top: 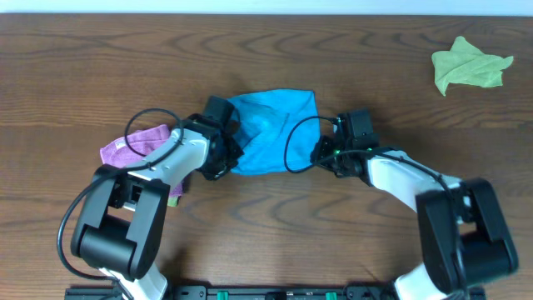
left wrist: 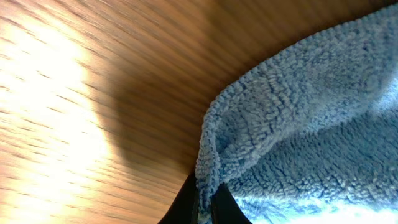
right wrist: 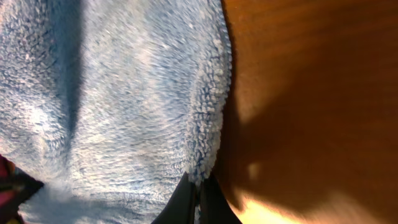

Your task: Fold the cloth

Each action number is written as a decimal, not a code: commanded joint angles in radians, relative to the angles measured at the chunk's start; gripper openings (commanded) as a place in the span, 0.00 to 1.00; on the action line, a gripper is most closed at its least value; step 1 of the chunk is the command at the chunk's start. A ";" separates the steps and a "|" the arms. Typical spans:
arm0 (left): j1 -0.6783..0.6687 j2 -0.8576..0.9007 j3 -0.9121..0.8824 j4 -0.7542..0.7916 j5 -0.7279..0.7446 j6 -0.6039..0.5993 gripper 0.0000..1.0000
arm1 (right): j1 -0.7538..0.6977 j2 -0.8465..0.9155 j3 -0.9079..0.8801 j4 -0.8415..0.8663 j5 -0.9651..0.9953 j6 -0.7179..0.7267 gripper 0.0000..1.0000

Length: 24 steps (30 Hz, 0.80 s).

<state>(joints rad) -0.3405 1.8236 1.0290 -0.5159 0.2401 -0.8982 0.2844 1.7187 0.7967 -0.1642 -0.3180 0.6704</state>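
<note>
Wood-grain surface (top: 83,67) carries the blue cloth (top: 271,129) at its middle, bunched between both arms. The left fingers (left wrist: 181,210) are closed on its left edge, and the right fingers (right wrist: 179,210) are pinched shut on its right edge. To fold well, I judge both should travel together, holding the gripped edge taut and level, then lay it squarely onto the far edge.

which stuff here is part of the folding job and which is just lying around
Part of the job:
- blue cloth
- left end effector, pinching the cloth's edge
- right end effector, pinching the cloth's edge

Just lying about:
- purple cloth, beside the left arm
- yellow-green cloth, crumpled at the far right
</note>
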 commanded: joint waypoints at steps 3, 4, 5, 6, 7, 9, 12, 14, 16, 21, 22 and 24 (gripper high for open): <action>0.031 0.012 0.003 -0.061 -0.003 0.083 0.06 | -0.002 -0.099 -0.008 -0.083 0.058 -0.032 0.01; 0.033 0.012 0.003 -0.073 -0.002 0.092 0.06 | -0.002 -0.110 -0.008 -0.097 0.059 -0.036 0.01; 0.033 0.011 0.004 -0.089 -0.003 0.092 0.06 | -0.002 -0.122 -0.008 -0.118 0.060 -0.036 0.01; 0.033 0.010 0.004 -0.103 -0.003 0.092 0.06 | -0.002 -0.132 -0.008 -0.135 0.061 -0.037 0.01; 0.033 0.005 0.004 -0.118 -0.003 0.092 0.06 | -0.002 -0.141 -0.008 -0.155 0.064 -0.038 0.01; 0.033 -0.007 0.004 -0.138 -0.001 0.100 0.06 | -0.002 -0.161 -0.008 -0.197 0.084 -0.040 0.01; 0.033 -0.040 0.004 -0.169 -0.004 0.118 0.06 | -0.002 -0.189 -0.008 -0.261 0.124 -0.047 0.01; 0.033 -0.074 0.004 -0.188 -0.004 0.136 0.06 | -0.002 -0.211 -0.008 -0.298 0.139 -0.058 0.01; 0.033 -0.105 0.004 -0.209 -0.004 0.143 0.06 | -0.002 -0.232 -0.008 -0.327 0.152 -0.059 0.01; 0.033 -0.158 0.004 -0.284 -0.010 0.161 0.06 | -0.002 -0.286 -0.008 -0.406 0.185 -0.059 0.01; 0.033 -0.162 0.004 -0.299 -0.013 0.163 0.06 | -0.002 -0.296 -0.008 -0.422 0.194 -0.059 0.01; 0.033 -0.166 0.004 -0.330 -0.014 0.168 0.06 | -0.002 -0.318 -0.008 -0.460 0.220 -0.059 0.01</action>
<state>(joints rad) -0.3302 1.6630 1.0328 -0.8028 0.3561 -0.7628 0.2985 1.4315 0.7948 -0.5888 -0.2958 0.6346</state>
